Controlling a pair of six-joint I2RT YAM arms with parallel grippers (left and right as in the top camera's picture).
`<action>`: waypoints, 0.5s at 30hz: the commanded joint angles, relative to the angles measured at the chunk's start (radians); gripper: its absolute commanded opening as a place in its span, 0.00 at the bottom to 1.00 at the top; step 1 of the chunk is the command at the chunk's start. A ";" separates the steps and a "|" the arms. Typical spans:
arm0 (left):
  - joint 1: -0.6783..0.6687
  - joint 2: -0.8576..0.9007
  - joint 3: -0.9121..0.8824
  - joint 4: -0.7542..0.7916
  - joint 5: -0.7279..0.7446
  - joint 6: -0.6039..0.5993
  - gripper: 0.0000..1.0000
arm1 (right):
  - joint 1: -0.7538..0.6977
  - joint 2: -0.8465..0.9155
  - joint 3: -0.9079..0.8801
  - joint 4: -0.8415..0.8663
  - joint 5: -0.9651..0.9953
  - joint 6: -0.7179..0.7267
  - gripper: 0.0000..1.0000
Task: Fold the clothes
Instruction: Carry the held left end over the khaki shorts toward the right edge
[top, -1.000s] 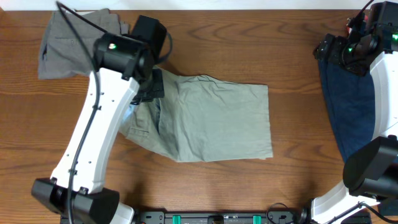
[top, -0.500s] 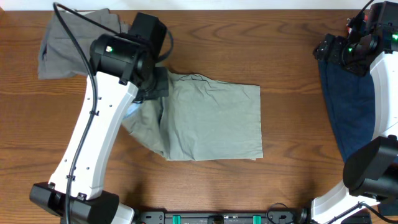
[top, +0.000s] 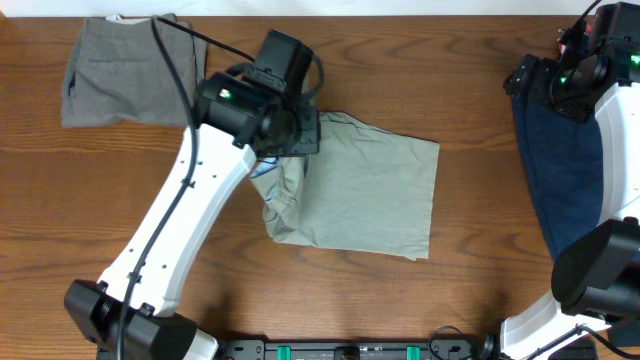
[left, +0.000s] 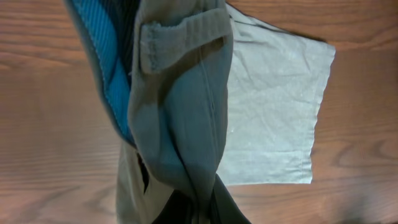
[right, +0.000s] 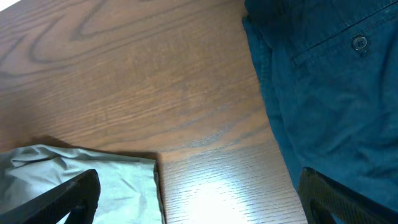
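The pale khaki clothes (top: 370, 195) lie mid-table, their right half flat and their left end bunched and lifted. My left gripper (top: 290, 135) is shut on that lifted waistband end. In the left wrist view the gathered cloth (left: 180, 106) hangs from my left gripper (left: 205, 211), showing a belt loop and the light blue inner waistband (left: 102, 68); the flat leg (left: 273, 106) lies on the wood beyond. My right gripper (top: 545, 80) hovers open at the far right, away from the khaki cloth. Its fingers (right: 74, 196) stand wide with bare table between them.
Folded grey shorts (top: 120, 70) sit at the back left corner. Navy blue shorts (top: 560, 170) lie along the right side under the right arm, also filling the right wrist view's upper right (right: 329, 81). A khaki corner (right: 106, 180) shows at that view's lower left.
My left gripper has swung to the right with the waistband end, dragging and doubling the khaki cloth's left side over toward the middle. The right arm has stayed still.
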 joint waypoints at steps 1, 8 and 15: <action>-0.019 -0.012 -0.042 0.036 0.018 -0.047 0.06 | 0.001 0.003 0.017 0.000 0.003 0.010 0.99; -0.015 -0.020 -0.049 0.031 0.004 -0.046 0.06 | 0.001 0.003 0.017 0.000 0.003 0.010 0.99; 0.060 -0.041 0.035 -0.161 -0.127 -0.045 0.06 | 0.001 0.003 0.017 0.001 0.003 0.010 0.99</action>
